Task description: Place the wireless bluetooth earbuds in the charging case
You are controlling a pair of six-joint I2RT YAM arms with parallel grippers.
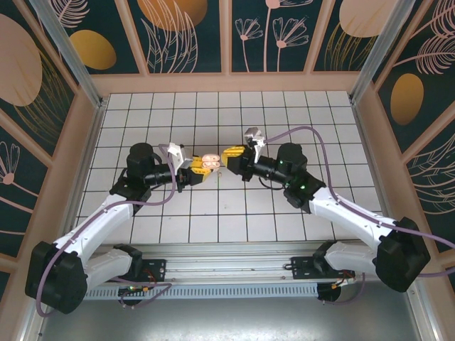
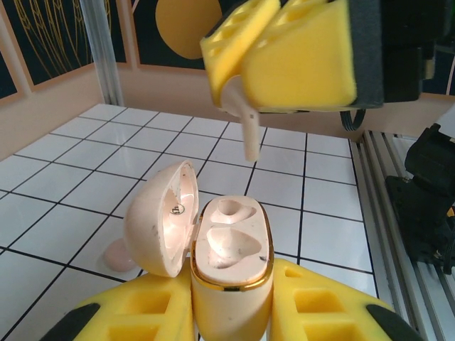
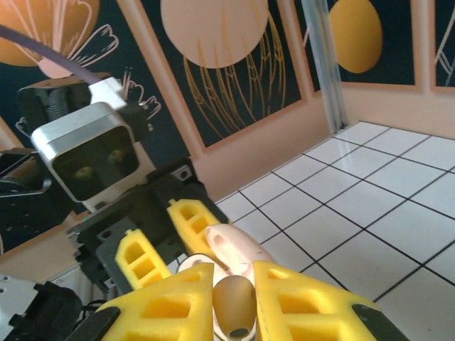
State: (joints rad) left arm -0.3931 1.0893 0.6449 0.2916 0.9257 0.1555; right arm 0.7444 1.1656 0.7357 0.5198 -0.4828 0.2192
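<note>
Seen from above, the two arms meet tip to tip over the middle of the tiled table [image 1: 284, 213]. The left gripper [image 1: 197, 169] is clamped narrow on the charging case [image 1: 210, 163], with the right gripper [image 1: 231, 155] just beside it. The left wrist view adds detail: the case stands upright between yellow pads [image 2: 320, 305], its lid [image 2: 162, 217] swung open to the left and both wells facing up. The right gripper pinches an earbud [image 2: 247, 128], whose stem hangs just above the case without touching it. A blurred pink blob [image 2: 119, 256] lies on the tile beside the lid; I cannot tell what it is. The right wrist view shows the earbud's rounded end between its own fingers.
</note>
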